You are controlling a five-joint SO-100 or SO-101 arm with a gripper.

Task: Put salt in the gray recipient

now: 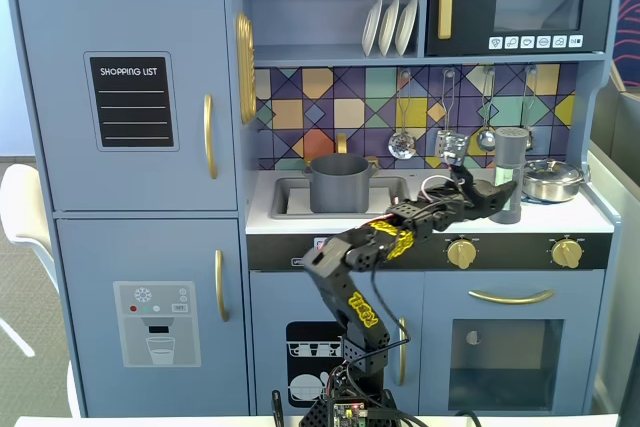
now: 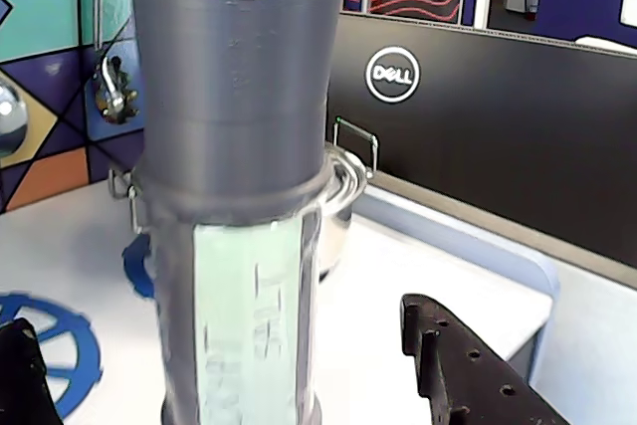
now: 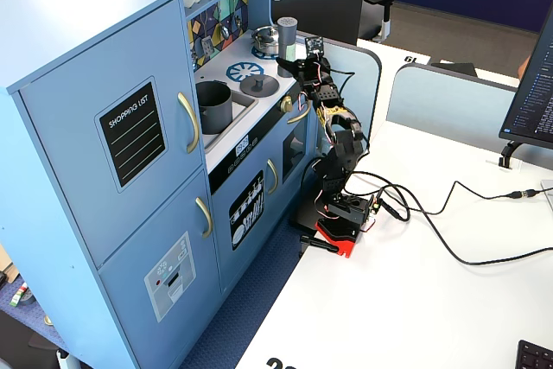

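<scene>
The salt (image 1: 511, 172) is a tall gray shaker with a pale green label, standing upright on the right part of the toy kitchen counter. It fills the wrist view (image 2: 239, 196) and also shows in a fixed view (image 3: 287, 36). My gripper (image 1: 503, 194) is open, with one finger (image 2: 448, 365) on each side of the shaker's lower part (image 2: 219, 325), and a gap shows on both sides. The gray recipient (image 1: 338, 182) is a matte dark pot standing in the sink at the left, also seen in a fixed view (image 3: 213, 103).
A shiny steel pot (image 1: 552, 179) stands just right of the shaker and behind it in the wrist view (image 2: 343, 196). A flat gray lid with a knob (image 3: 258, 85) lies on the counter between sink and shaker. Utensils (image 1: 402, 142) hang on the backsplash. A Dell monitor (image 2: 391, 74) stands behind.
</scene>
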